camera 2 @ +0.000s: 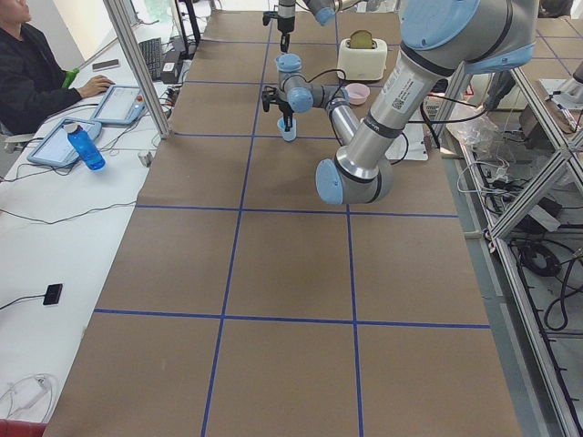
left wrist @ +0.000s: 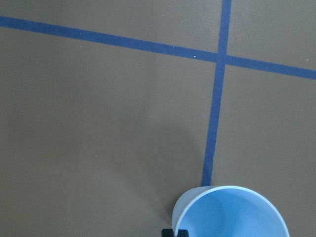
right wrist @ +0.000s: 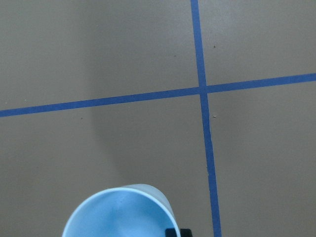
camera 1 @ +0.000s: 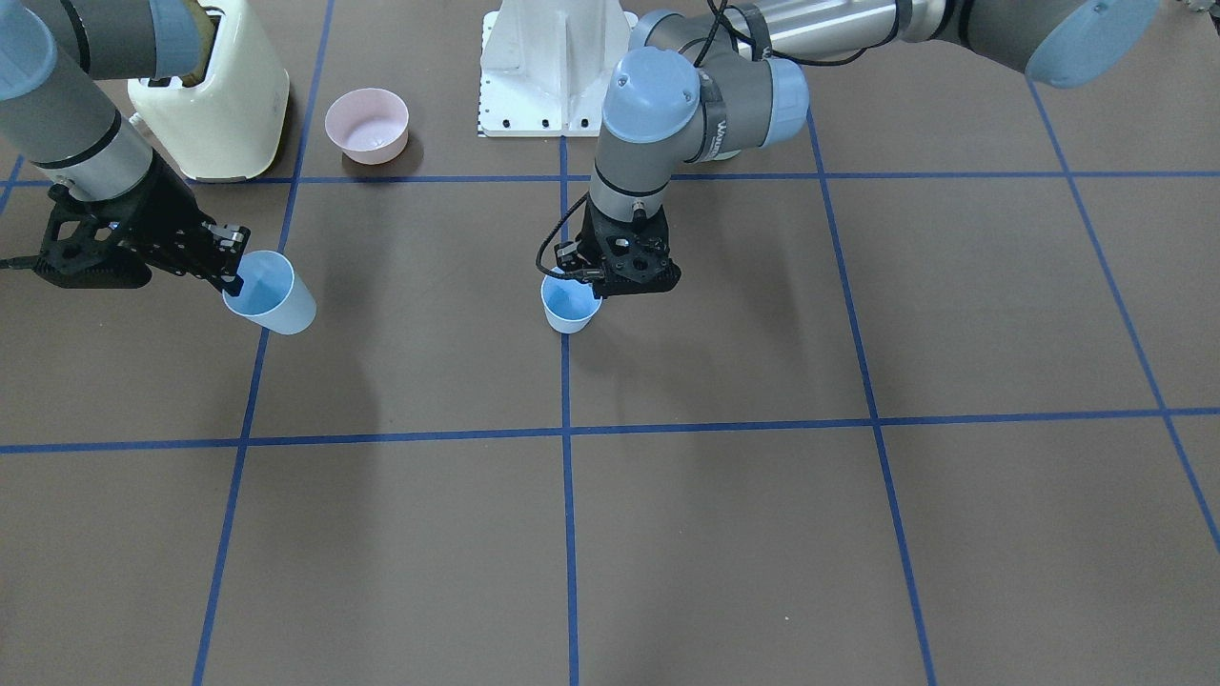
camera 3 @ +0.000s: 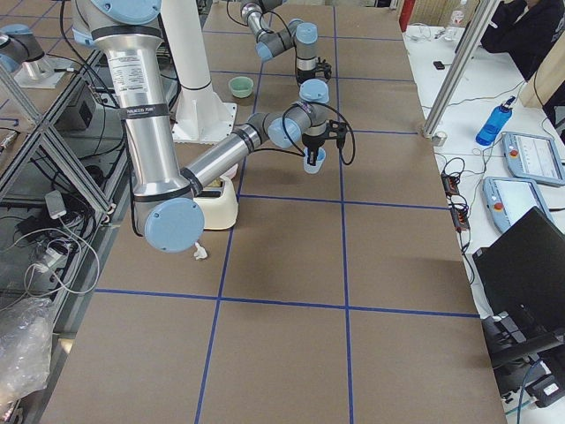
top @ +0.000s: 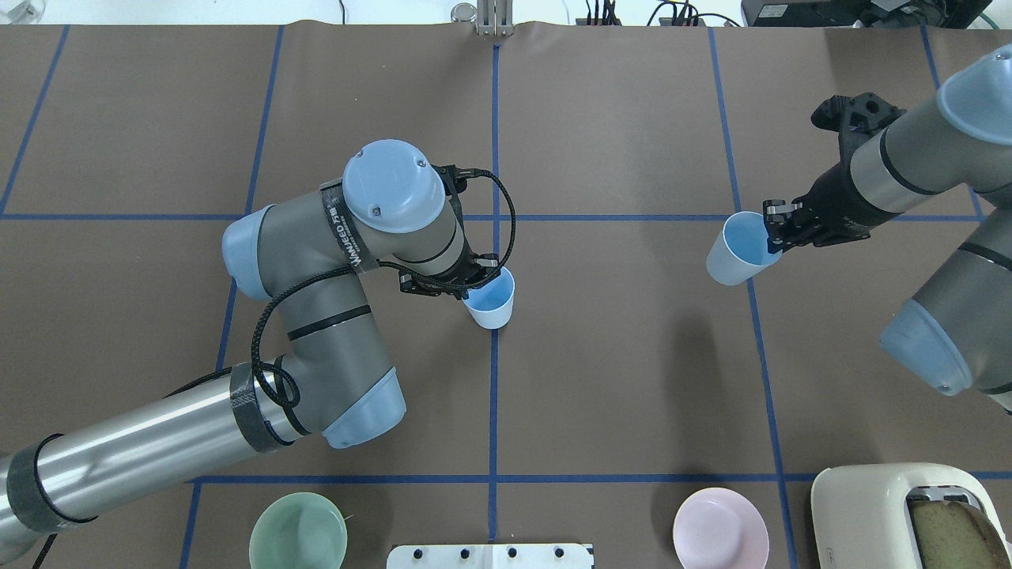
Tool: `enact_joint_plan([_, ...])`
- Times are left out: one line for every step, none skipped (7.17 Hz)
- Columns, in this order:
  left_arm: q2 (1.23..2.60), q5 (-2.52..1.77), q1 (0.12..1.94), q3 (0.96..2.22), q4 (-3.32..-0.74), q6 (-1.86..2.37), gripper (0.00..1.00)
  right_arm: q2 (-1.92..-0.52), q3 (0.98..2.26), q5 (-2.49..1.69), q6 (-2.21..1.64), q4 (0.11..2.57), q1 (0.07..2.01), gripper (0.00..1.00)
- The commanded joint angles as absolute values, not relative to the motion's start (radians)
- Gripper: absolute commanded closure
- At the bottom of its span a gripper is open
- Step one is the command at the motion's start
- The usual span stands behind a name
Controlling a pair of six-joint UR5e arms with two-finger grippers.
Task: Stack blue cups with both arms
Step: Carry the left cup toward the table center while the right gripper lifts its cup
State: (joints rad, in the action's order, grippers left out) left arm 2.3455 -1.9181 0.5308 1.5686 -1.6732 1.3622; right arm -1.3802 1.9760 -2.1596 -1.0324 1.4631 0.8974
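In the front-facing view, the left claw [camera 1: 610, 278] was pinched on the rim of the middle cup [camera 1: 570, 307], which stood upright on the centre tape line. I could not tell whether it rested on the table [camera 1: 743, 534] or hung just above it. The right claw [camera 1: 227, 267] was clamped on the rim of the raised cup [camera 1: 274, 297], which was about upright, clear of the table and well apart from the other cup.

From overhead, the raised cup [top: 734, 253] only seemed to lean because of the camera's angle. It probably needed no righting before it was carried across. The middle cup [top: 490, 299] showed an open mouth, but the left claw [top: 457, 283] covered one side of the rim, so coming down from the free side looked safest.

The two side views were small, but each showed one claw holding its cup.

In the left wrist view, one fingertip [left wrist: 175, 232] sat at the cup's near rim. The right wrist view showed the same.

The best course seemed to be to hold the middle cup steady, centre the raised cup's base over the mouth, and lower it slowly.
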Motion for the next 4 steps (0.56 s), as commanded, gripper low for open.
enact_joint_plan([2.347, -1.901, 0.520, 1.565, -1.677, 1.362, 1.00, -1.379, 1.976, -2.160, -1.032, 1.462, 0.897, 1.00])
enact_joint_plan([2.347, -1.902, 0.520, 1.566, -1.678, 1.361, 1.00, -1.379, 1.976, -2.160, -1.032, 1.462, 0.897, 1.00])
enact_joint_plan([2.347, -1.901, 0.520, 1.566, -1.678, 1.361, 0.87, -1.379, 1.976, -2.160, -1.032, 1.462, 0.899, 1.00])
enact_joint_plan([2.345, -1.901, 0.520, 1.566, -1.678, 1.361, 0.69, -1.379, 1.976, -2.160, -1.032, 1.462, 0.897, 1.00])
